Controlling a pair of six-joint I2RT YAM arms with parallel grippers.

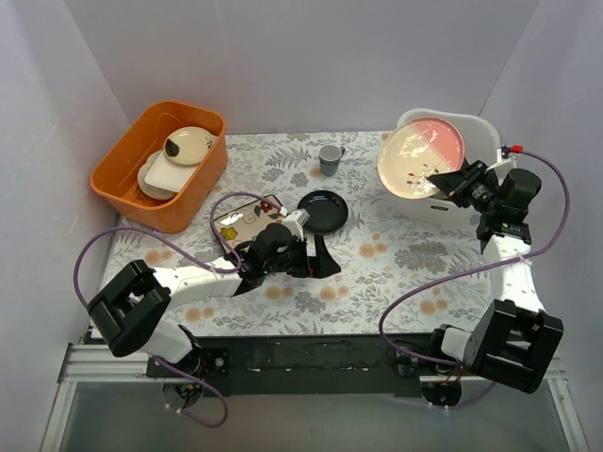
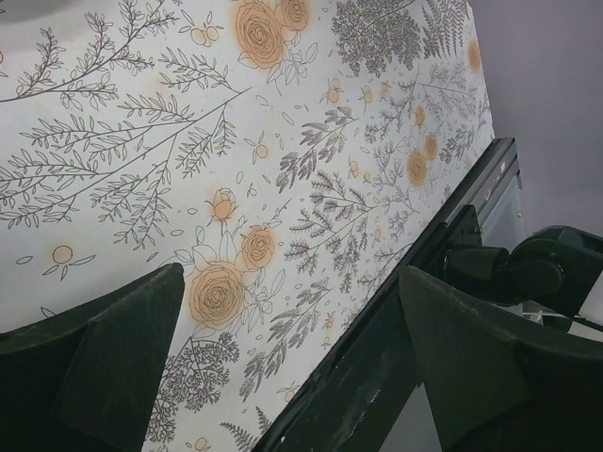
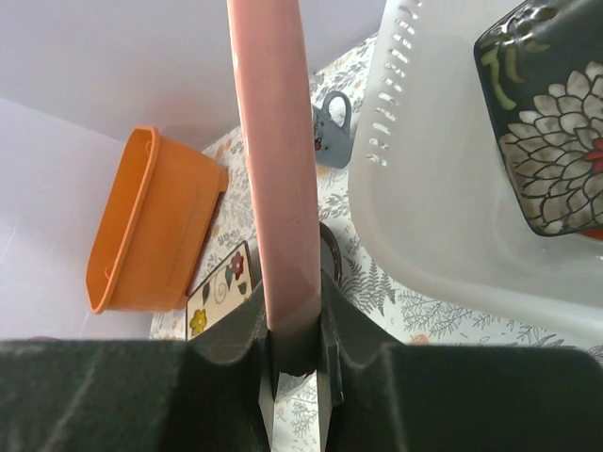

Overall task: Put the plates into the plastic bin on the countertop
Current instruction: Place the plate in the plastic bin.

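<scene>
My right gripper (image 1: 443, 179) is shut on the rim of a pink plate (image 1: 421, 156) and holds it tilted on edge over the white plastic bin (image 1: 476, 124). In the right wrist view the plate's rim (image 3: 278, 169) stands between the closed fingers of the right gripper (image 3: 294, 315), beside the bin (image 3: 433, 188), which holds a black square plate with white flowers (image 3: 556, 122). My left gripper (image 1: 323, 261) is open and empty, low over the fern-print countertop (image 2: 141, 141), just in front of a small black plate (image 1: 322, 209). A cream square plate with flowers (image 1: 247, 218) lies to its left.
An orange tub (image 1: 155, 165) with plain cream dishes stands at the back left. A small grey-blue cup (image 1: 330, 160) stands at the back middle. The table's black front rail (image 2: 396, 339) runs along the near edge.
</scene>
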